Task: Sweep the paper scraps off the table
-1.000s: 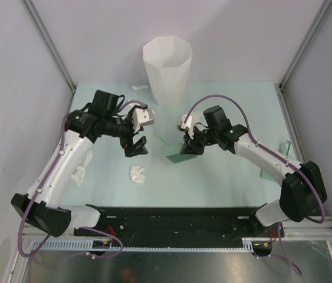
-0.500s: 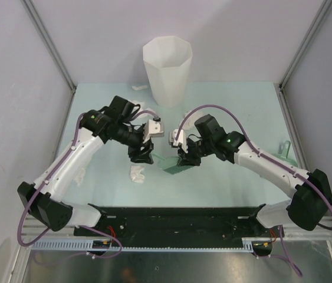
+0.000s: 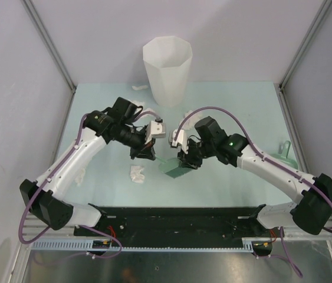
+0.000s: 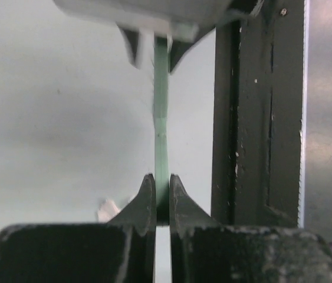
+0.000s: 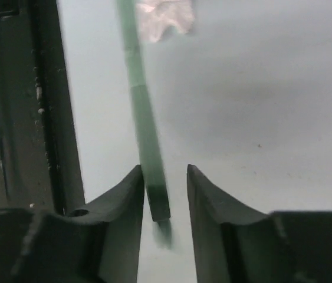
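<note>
1. One pale mint-green counter (image 3: 236, 100) fills your overhead view, with a black rail (image 3: 171, 219) running along its near edge.
2. A tall white faceted bin (image 3: 167, 71) stands upright at the back of the counter, near the middle.
3. Both arms reach inward and meet head-on in front of the bin, near the centre of the counter.
4. Between them you have a small darker green brush (image 3: 174, 168), held well above the counter. Its thin handle (image 4: 161, 118) runs from one wrist to the other.
5. Your left tool (image 4: 161, 184) is clamped on that handle. In the left wrist view both fingers press flat against the green strip.
6. Your right tool (image 5: 164, 171) has its jaws apart around the same handle. The strip lies against one finger, and a clear gap separates it from the other.
7. Five paper scraps (image 3: 137, 173) lie on the counter in the overhead view, one partly hidden behind the left tool.
   - One wad is just beside the brush, nearer the rail than the left tool.
   - One scrap (image 3: 78, 174) sits beside the left arm, near the left edge.
   - One scrap (image 3: 140, 87) lies by the left foot of the bin.
   - One scrap (image 3: 187, 114) lies just in front of the bin, to its right.
</note>
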`<state>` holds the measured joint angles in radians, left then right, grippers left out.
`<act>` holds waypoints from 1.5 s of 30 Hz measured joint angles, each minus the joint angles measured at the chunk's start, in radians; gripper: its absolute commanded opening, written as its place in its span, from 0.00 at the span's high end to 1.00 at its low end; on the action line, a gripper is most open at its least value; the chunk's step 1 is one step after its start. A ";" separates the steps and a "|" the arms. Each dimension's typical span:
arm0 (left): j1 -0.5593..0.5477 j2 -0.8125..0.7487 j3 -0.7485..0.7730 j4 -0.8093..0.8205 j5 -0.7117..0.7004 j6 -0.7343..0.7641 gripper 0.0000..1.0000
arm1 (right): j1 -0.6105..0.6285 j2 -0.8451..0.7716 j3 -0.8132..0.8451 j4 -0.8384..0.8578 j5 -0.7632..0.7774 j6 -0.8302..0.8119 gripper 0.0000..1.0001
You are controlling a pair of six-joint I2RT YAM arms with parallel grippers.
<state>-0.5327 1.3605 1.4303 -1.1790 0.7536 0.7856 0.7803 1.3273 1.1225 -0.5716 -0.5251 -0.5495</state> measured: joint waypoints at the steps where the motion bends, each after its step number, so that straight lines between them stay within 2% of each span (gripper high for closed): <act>1: 0.000 0.000 -0.006 0.006 -0.011 -0.021 1.00 | 0.001 0.000 0.000 0.013 0.046 0.024 0.01; 5: 0.024 0.000 -0.022 0.021 -0.063 -0.105 1.00 | -0.074 -0.010 0.000 0.101 0.185 0.166 0.00; 8: 0.115 -0.002 -0.031 0.099 -0.106 -0.197 1.00 | -0.243 -0.032 0.000 0.185 0.303 0.344 0.00; 13: 0.259 -0.019 -0.066 0.133 -0.136 -0.271 1.00 | -0.621 -0.033 0.000 0.272 0.607 0.640 0.00; 16: 0.293 -0.024 -0.079 0.146 -0.151 -0.286 1.00 | -0.823 -0.001 0.000 0.302 0.749 0.792 0.00; 19: 0.296 -0.036 -0.082 0.151 -0.157 -0.290 1.00 | -0.959 0.072 0.000 0.322 0.846 0.902 0.00; 24: 0.296 -0.063 -0.083 0.155 -0.157 -0.291 1.00 | -1.074 0.236 0.000 0.319 0.896 1.005 0.00; 31: 0.296 -0.069 -0.105 0.161 -0.156 -0.291 1.00 | -1.172 0.444 0.000 0.307 0.832 1.041 0.01; 33: 0.296 -0.069 -0.108 0.161 -0.157 -0.291 1.00 | -1.177 0.476 -0.001 0.309 0.815 1.028 0.07; 34: 0.296 -0.069 -0.108 0.161 -0.157 -0.291 1.00 | -1.176 0.485 -0.001 0.310 0.801 1.023 0.19; 37: 0.296 -0.069 -0.108 0.161 -0.157 -0.291 1.00 | -1.164 0.500 -0.001 0.316 0.765 0.991 0.45; 39: 0.296 -0.069 -0.108 0.161 -0.157 -0.290 1.00 | -1.145 0.502 -0.001 0.319 0.739 0.957 0.56; 40: 0.296 -0.069 -0.108 0.161 -0.157 -0.290 1.00 | -1.133 0.502 -0.001 0.321 0.731 0.944 0.67; 41: 0.296 -0.069 -0.108 0.161 -0.157 -0.290 1.00 | -1.114 0.502 -0.001 0.328 0.720 0.924 0.74; 43: 0.298 -0.069 -0.108 0.161 -0.159 -0.289 1.00 | -1.050 0.502 -0.001 0.341 0.705 0.868 0.83; 45: 0.309 -0.069 -0.108 0.164 -0.158 -0.290 1.00 | -0.961 0.502 -0.001 0.359 0.676 0.808 0.85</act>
<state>-0.2237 1.2915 1.3224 -1.0153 0.5953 0.4961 -0.1802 1.8290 1.1213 -0.2131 0.1505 0.2584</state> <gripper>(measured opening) 0.050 0.267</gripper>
